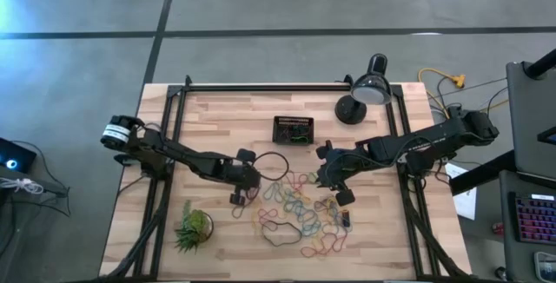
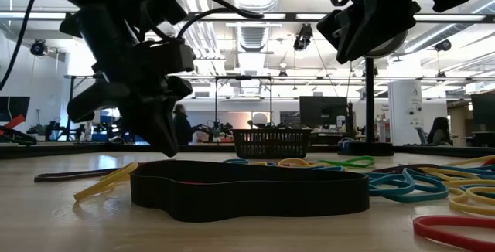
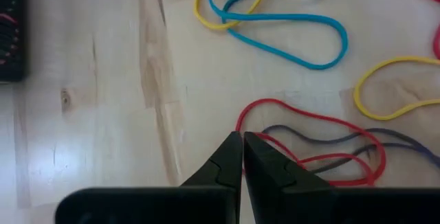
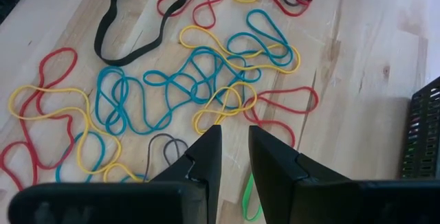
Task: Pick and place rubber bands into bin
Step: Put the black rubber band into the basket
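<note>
At twelve o'clock of the wooden table (image 1: 217,118), the small black slotted bin (image 1: 293,129) is seen holding few bands. Most coloured elastic rubber bands (image 1: 300,209) lie scattered at six o'clock. The left gripper (image 3: 243,157) is pressed together above a red loop's edge; the right gripper (image 4: 234,157) is held slightly apart, empty.

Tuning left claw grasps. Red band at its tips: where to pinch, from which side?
Take the red band on its bare upper arc, straight down from above. It lies flat on the table; lower strands cross a purple band. The left claw looks shut, so open first.
</note>
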